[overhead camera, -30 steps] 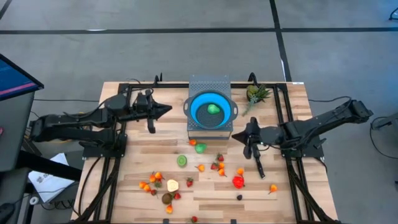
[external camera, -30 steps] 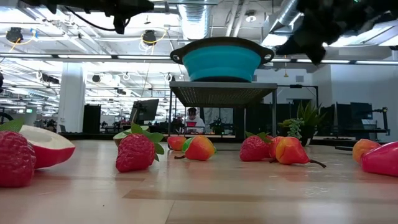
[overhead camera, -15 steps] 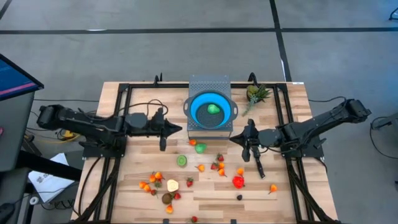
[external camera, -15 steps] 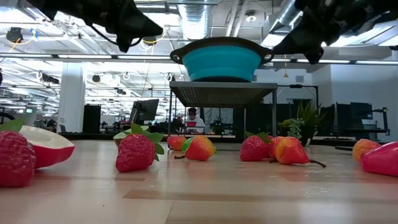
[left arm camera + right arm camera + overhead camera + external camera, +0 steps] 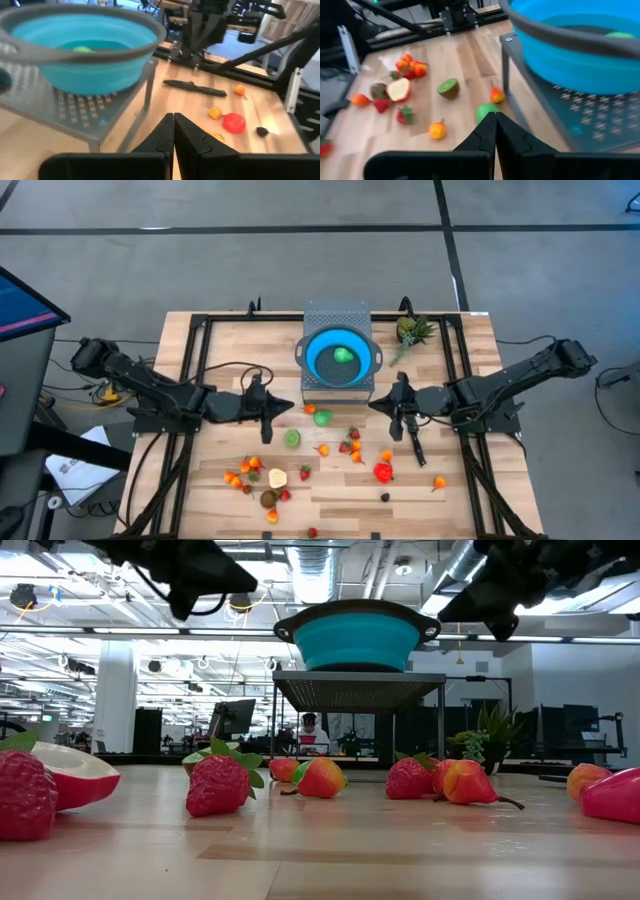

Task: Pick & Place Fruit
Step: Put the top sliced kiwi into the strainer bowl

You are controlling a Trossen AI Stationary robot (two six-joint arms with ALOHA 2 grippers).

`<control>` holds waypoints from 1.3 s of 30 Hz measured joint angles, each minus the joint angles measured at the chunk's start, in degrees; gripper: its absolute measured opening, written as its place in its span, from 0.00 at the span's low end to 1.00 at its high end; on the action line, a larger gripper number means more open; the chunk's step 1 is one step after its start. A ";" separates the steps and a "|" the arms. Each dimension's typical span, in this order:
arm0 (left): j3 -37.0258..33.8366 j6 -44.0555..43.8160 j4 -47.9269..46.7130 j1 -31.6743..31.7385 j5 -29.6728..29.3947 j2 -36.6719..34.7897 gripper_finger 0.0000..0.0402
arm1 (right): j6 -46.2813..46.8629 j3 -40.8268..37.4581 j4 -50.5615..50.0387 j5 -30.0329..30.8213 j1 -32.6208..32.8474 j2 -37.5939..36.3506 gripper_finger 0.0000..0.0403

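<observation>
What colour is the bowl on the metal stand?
Blue bowl with a grey rim; clearest in the high view.

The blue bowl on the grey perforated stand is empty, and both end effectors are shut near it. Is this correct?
Not quite. The blue bowl on the grey perforated stand is not empty: the high view shows one green fruit inside it. The rest holds: the left end effector and right end effector are shut near it.

1 blue bowl (image 5: 339, 358) on 1 grey perforated stand (image 5: 337, 315), with 1 green fruit (image 5: 343, 355) inside. About 20 small fruits (image 5: 298, 465) lie scattered over the counter (image 5: 220, 490). 1 potted succulent plant. 2 arms.
</observation>
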 joint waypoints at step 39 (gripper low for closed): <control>3.90 -0.49 -1.58 -6.83 -2.98 7.92 0.30 | -1.43 0.04 -0.96 1.12 0.57 0.00 0.00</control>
